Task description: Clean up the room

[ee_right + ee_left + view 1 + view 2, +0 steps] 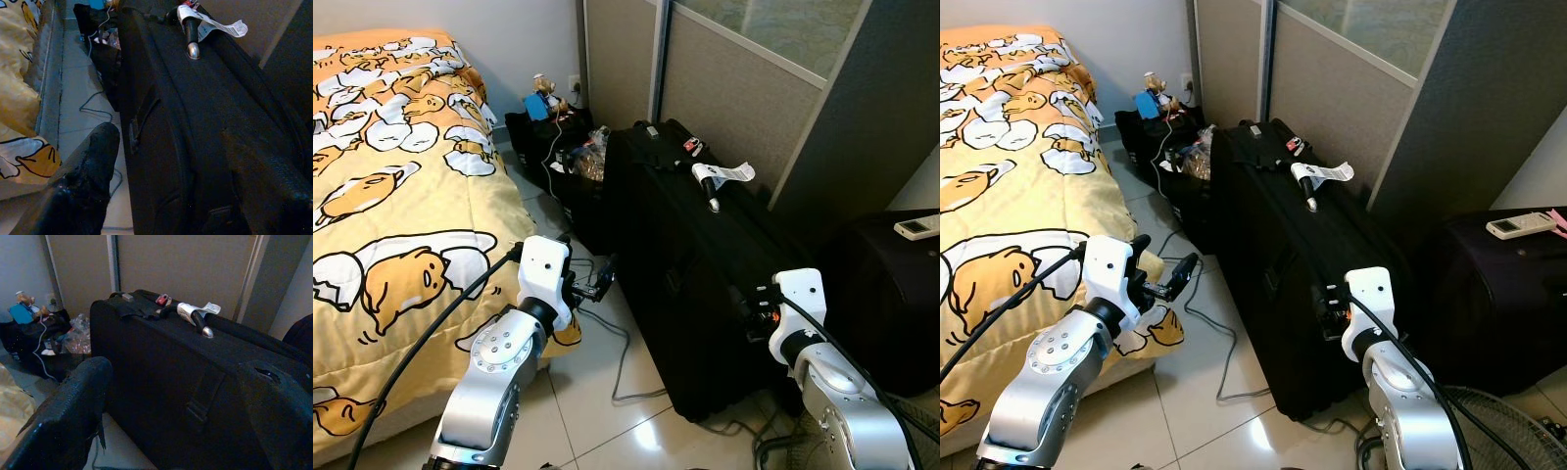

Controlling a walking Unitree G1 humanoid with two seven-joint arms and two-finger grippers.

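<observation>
A large black suitcase (685,255) stands on its long edge on the tiled floor, with a white luggage tag (729,173) on its top handle (195,316). My left gripper (587,262) is open and holds nothing; it hangs between the bed corner and the suitcase's near side, apart from both. Above the suitcase's front end, my right gripper (750,300) is open too, with nothing between its fingers (93,161). A grey cable (622,343) trails over the floor beside the suitcase.
A bed with a yellow cartoon blanket (391,196) lies on the left. A small black bag (533,132) with clutter stands at the back wall. A second dark suitcase (891,294) with a white remote (917,226) is on the right, and a fan (1508,431) near my right arm.
</observation>
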